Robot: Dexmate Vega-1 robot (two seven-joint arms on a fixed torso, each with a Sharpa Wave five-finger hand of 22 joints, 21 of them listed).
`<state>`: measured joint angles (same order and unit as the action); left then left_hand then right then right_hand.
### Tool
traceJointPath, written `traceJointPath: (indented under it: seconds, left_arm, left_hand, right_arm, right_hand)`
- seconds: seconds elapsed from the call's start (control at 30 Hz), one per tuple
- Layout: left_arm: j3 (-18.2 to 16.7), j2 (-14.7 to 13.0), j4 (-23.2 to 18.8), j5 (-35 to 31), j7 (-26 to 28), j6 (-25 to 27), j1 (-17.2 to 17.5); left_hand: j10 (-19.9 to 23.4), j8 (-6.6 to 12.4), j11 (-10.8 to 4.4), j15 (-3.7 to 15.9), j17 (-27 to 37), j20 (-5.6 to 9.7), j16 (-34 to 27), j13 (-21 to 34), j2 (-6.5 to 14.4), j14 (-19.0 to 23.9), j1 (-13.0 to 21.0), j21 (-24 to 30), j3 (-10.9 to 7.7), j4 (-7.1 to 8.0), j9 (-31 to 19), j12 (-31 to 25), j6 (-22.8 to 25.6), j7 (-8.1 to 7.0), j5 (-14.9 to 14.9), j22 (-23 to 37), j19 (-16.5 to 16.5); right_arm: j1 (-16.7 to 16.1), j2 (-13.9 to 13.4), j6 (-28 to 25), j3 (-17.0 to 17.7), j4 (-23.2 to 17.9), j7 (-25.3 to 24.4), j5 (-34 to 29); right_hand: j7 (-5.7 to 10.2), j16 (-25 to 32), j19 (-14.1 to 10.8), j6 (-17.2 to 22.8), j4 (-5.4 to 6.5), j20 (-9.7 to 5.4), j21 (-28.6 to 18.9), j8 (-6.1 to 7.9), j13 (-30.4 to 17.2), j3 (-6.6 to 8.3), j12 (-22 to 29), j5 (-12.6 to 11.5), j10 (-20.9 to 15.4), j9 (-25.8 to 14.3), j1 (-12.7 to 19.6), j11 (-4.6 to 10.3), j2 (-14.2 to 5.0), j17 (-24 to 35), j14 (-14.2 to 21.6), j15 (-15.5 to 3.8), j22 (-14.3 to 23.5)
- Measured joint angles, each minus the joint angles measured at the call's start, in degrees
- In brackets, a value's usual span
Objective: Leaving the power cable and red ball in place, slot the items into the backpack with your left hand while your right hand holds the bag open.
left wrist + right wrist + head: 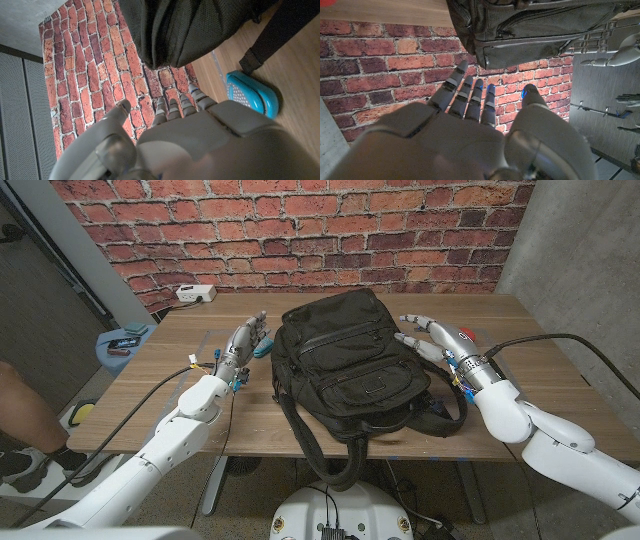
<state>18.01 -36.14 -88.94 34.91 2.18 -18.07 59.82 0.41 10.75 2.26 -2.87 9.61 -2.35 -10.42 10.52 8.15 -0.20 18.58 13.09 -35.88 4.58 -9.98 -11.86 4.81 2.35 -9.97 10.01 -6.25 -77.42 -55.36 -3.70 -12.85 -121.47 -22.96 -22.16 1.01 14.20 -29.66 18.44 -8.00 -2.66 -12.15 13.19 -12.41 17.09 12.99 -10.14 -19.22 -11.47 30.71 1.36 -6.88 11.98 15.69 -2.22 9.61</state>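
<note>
The black cloth backpack (pixel 345 365) is looking matt and a bit rough. The brown wooden table (pixel 560 395) is looking smooth. The small blue plastic thing (pixel 251 93) is shining, glossy and dotted.

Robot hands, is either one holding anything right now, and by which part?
Nothing is held. The left hand and right hand flank the backpack with fingers extended and empty.

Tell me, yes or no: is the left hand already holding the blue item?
No. The left hand holds nothing, fingers extended, while the blue item lies on the table beside the backpack.
</note>
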Motion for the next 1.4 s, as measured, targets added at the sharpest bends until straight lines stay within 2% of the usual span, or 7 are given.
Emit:
traceJointPath:
  seconds: [0.03, 0.13, 0.17, 0.47, 0.87, 1.2, 1.4]
  left_arm:
    - [0.0, 0.0, 0.0, 0.0, 0.0, -0.1, 0.1]
    - [0.0, 0.0, -0.2, 0.0, 0.0, -0.1, 0.3]
    - [0.0, 0.0, -0.2, 0.0, 0.0, -0.1, 0.3]
    - [0.0, 0.0, -0.4, 0.0, 0.0, -0.6, 0.7]
    - [0.0, 0.1, -0.4, -0.2, 0.1, -0.7, 0.7]
    - [0.0, 0.1, -0.4, -0.2, 0.2, -0.7, 0.7]
    - [-0.1, 0.1, -0.4, -0.3, 0.5, -0.7, 0.7]
  left_hand:
    - [0.0, 0.00, 0.00, 0.00, 0.0, 0.00, 0.0, 0.0, 0.0, 0.0, 0.0, 0.0, 0.00, 0.00, 0.0, 0.0, 0.0, 0.00, 0.0, 0.0, 0.0]
    - [0.0, 0.00, 0.00, 0.00, 0.0, 0.00, 0.0, 0.0, 0.0, 0.0, 0.0, 0.0, 0.00, 0.00, 0.0, 0.0, 0.0, 0.00, 0.0, 0.0, 0.0]
    - [0.0, 0.00, 0.00, 0.00, 0.0, 0.00, 0.0, 0.0, 0.0, 0.0, 0.0, 0.0, 0.00, 0.00, 0.0, 0.0, 0.0, 0.00, 0.0, 0.0, 0.0]
    - [0.0, 0.00, 0.00, 0.00, 0.0, 0.00, 0.0, 0.0, 0.0, 0.0, 0.0, 0.0, -0.17, -0.17, 0.0, 0.0, 0.0, 0.00, 0.0, 0.0, 0.0]
    - [0.0, 0.00, 0.00, 0.00, 0.0, 0.00, 0.0, 0.0, 0.0, 0.0, 0.0, -0.1, -0.39, -0.07, 0.0, 0.0, 0.0, 0.00, 0.0, 0.0, 0.0]
    - [0.0, 0.00, 0.00, 0.00, 0.0, 0.00, 0.0, 0.0, 0.0, 0.0, 0.0, -0.4, -0.39, -0.07, 0.0, 0.0, 0.0, 0.00, 0.0, 0.0, 0.0]
    - [0.0, 0.00, 0.00, 0.00, 0.0, 0.00, 0.0, 0.0, 0.0, 0.0, 0.0, -0.4, -0.39, -0.07, 0.0, 0.0, 0.0, 0.00, 0.0, 0.0, 0.0]
  right_arm:
    - [-1.1, -0.3, -0.3, 0.5, -0.6, -0.1, -0.6]
    - [-1.1, -0.3, -1.0, 0.5, -0.6, -0.6, -2.3]
    - [-2.5, -0.6, -1.3, 1.0, -1.5, -0.8, -3.0]
    - [-4.8, -0.8, -2.9, 1.5, -2.7, -2.2, -7.8]
    - [-6.4, -0.7, -4.0, 2.1, -3.2, -3.3, -11.5]
    - [-7.1, -0.3, -4.9, 1.7, -3.0, -5.1, -15.8]
    - [-7.3, -0.4, -5.5, 0.8, -2.5, -6.2, -18.7]
  right_hand:
    - [0.00, 0.0, 0.0, 0.0, -0.08, 0.00, 0.0, 0.00, 0.0, -0.06, 0.0, 0.0, 0.0, 0.0, 0.0, 0.00, 0.00, 0.0, 0.0, 0.00, 0.0]
    - [0.00, 0.0, 0.0, 0.0, -0.26, 0.00, 0.0, 0.00, 0.0, -0.23, 0.0, 0.0, 0.0, 0.0, 0.1, 0.00, 0.05, -0.3, 0.0, 0.01, 0.0]
    - [0.00, 0.0, 0.0, 0.0, -0.26, 0.00, 0.0, 0.00, 0.0, -0.23, 0.0, 0.0, 0.0, 0.0, 0.3, 0.00, 0.30, -0.3, 0.2, 0.20, 0.0]
    - [0.01, 0.0, -1.0, 0.0, -0.78, -0.21, -0.3, 0.00, 0.0, -0.32, 0.0, 0.0, -0.5, 0.0, 0.8, 0.11, 0.75, -0.3, 1.1, -0.12, 0.0]
    - [0.23, 0.2, -1.6, 1.0, -1.17, -0.36, -0.3, 0.00, 0.0, -0.25, 0.0, 0.0, -1.2, 0.0, 1.5, 0.21, 1.04, -0.5, 1.7, -0.07, 0.0]
    - [0.56, 0.6, -3.4, 2.6, -1.17, -0.50, -0.3, 0.18, 0.0, -0.25, 0.4, 0.0, -2.7, 0.0, 2.5, 0.61, 1.15, -0.4, 3.5, -0.20, 0.0]
    - [1.13, 0.9, -4.5, 3.8, -1.66, -0.62, -0.5, 0.46, 0.0, -0.25, 0.4, 0.0, -3.7, 0.0, 4.1, 1.04, 1.80, -0.5, 4.6, -0.13, 0.0]
